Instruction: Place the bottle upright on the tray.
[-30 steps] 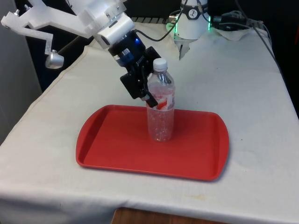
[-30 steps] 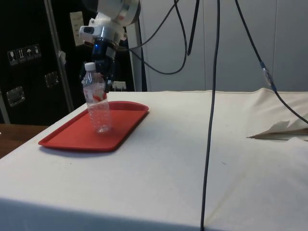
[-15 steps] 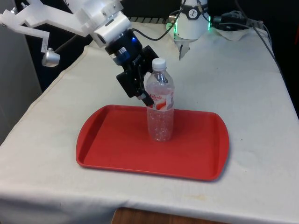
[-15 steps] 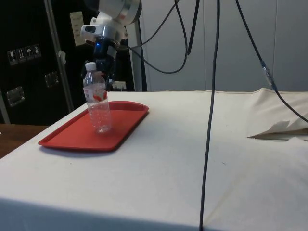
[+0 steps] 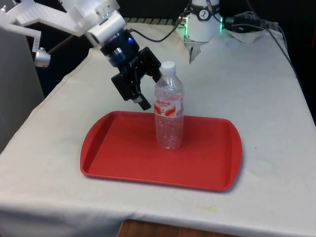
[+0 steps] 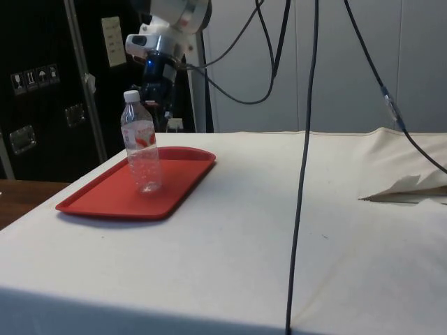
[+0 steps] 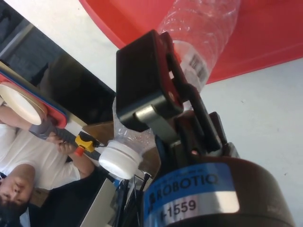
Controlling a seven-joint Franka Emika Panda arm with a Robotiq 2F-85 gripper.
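A clear plastic bottle (image 5: 169, 116) with a white cap and a red label stands upright near the middle of the red tray (image 5: 113, 158). My gripper (image 5: 150, 89) hangs open just off the bottle's upper half, toward the front view's left, with nothing between its fingers. From the side, the bottle (image 6: 142, 150) stands free on the tray (image 6: 105, 199) and the gripper (image 6: 159, 98) is behind and above it. In the wrist view one black finger (image 7: 147, 80) lies across the bottle (image 7: 203, 33), whose cap (image 7: 118, 161) shows beside it.
The tray lies on the white cloth close to the table's near edge. The robot's base (image 5: 202, 24) and cables are at the far end. A dark cable (image 6: 304, 174) hangs across the side view. A person in a white shirt (image 7: 28, 161) shows beyond the table.
The gripper has drawn back from the bottle toward the front view's left. The bottle stays upright on the tray.
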